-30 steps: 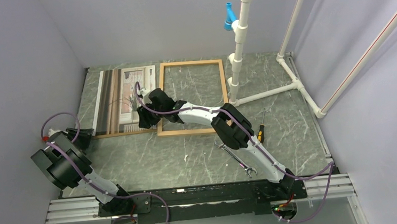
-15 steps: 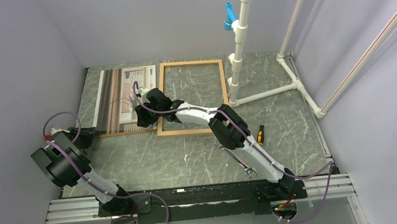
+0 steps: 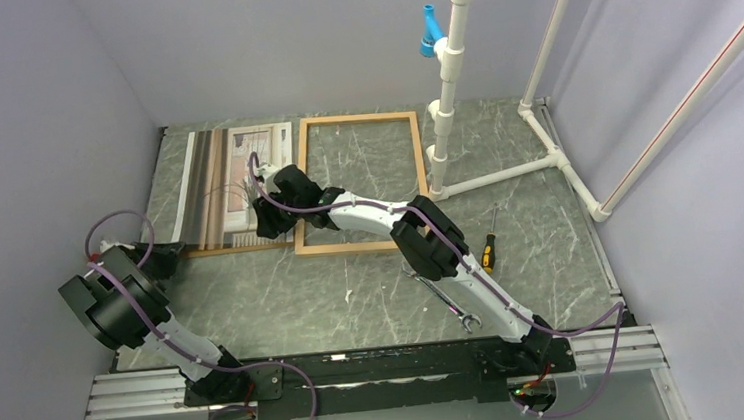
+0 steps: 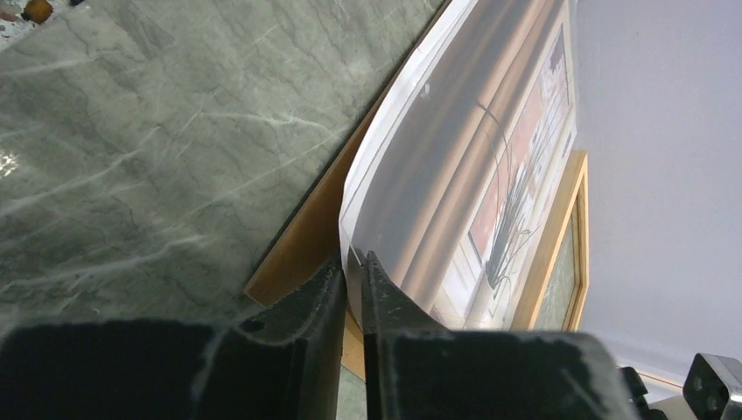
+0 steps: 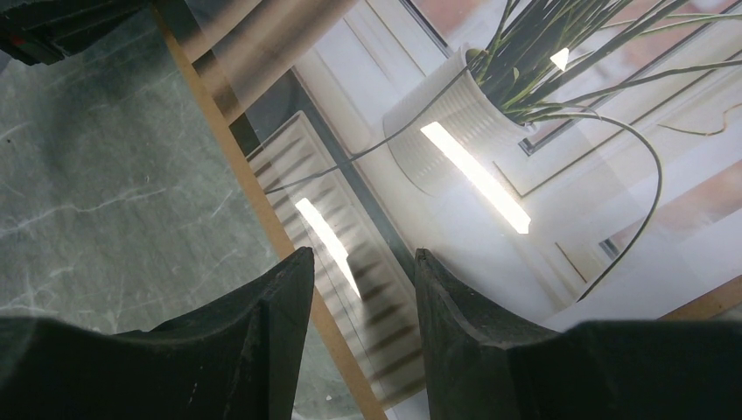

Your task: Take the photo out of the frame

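Note:
The photo (image 3: 230, 176) lies on a plain brown backing board (image 3: 213, 250) at the back left, beside the empty light-wood frame (image 3: 359, 119). My left gripper (image 3: 158, 257) is at the photo's near left corner. In the left wrist view it (image 4: 353, 264) is shut on that corner of the photo (image 4: 455, 166), which curls up off the board (image 4: 302, 245); the frame (image 4: 560, 227) lies beyond. My right gripper (image 3: 267, 220) hovers open over the photo's near right part. In the right wrist view its jaws (image 5: 360, 267) straddle the glossy photo (image 5: 490, 201) near the board's edge (image 5: 254, 197).
A white pipe stand (image 3: 448, 74) rises right of the frame, with pipes running along the right wall. A screwdriver (image 3: 489, 241) and a wrench (image 3: 442, 300) lie on the grey marbled table (image 3: 285, 297) near the right arm. Walls close in on the left and back.
My right gripper has shifted slightly left over the photo. My left arm has moved a little at the photo's near left corner. The frame has not moved.

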You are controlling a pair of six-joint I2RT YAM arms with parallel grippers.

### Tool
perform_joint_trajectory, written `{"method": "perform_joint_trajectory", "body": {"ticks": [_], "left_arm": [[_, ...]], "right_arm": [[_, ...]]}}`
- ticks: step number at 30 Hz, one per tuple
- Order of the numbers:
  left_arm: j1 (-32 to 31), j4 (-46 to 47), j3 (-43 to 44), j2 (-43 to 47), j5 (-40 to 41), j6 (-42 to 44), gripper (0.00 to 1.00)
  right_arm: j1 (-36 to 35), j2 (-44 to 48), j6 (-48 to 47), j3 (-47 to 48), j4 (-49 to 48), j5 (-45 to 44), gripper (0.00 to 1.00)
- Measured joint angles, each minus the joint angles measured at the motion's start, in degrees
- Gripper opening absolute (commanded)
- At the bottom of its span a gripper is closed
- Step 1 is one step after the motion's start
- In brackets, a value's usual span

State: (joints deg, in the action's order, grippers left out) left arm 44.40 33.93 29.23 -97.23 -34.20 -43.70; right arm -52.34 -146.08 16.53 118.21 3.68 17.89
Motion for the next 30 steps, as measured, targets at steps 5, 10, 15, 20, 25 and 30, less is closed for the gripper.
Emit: {"method": "perform_joint_trajectory", "body": {"ticks": [5,10,15,20,25,30], "left_arm": [[0.0,-0.5,-0.4,0.2,0.4,-0.2,0.0],[0.0,-2.3,-0.3,1.2,1.1,-0.5,0.0],[-0.1,-5.2,0.6,1.4,1.6,-1.4,0.0],[-0.3,-16.8,4.6,3.3,3.7,-1.8,0.0],[-0.3,-25.5,6.7,5.7,5.0,-1.7,0.0],[-0.2,-31.1,8.2,7.7,5.1,-1.4,0.0]], "right_arm": [[0.0,0.0,0.0,0.2,0.3,0.0,0.49],[-0.1,0.0,-0.2,0.5,1.1,0.0,0.5],[-0.5,0.1,-2.4,1.1,2.8,-0.2,0.62],[-1.7,1.4,-9.3,1.1,5.9,-3.0,0.76],[-3.4,3.4,-17.2,-0.7,6.6,-7.4,0.8],[-5.2,4.5,-21.8,-1.6,5.8,-10.4,0.8]]}}
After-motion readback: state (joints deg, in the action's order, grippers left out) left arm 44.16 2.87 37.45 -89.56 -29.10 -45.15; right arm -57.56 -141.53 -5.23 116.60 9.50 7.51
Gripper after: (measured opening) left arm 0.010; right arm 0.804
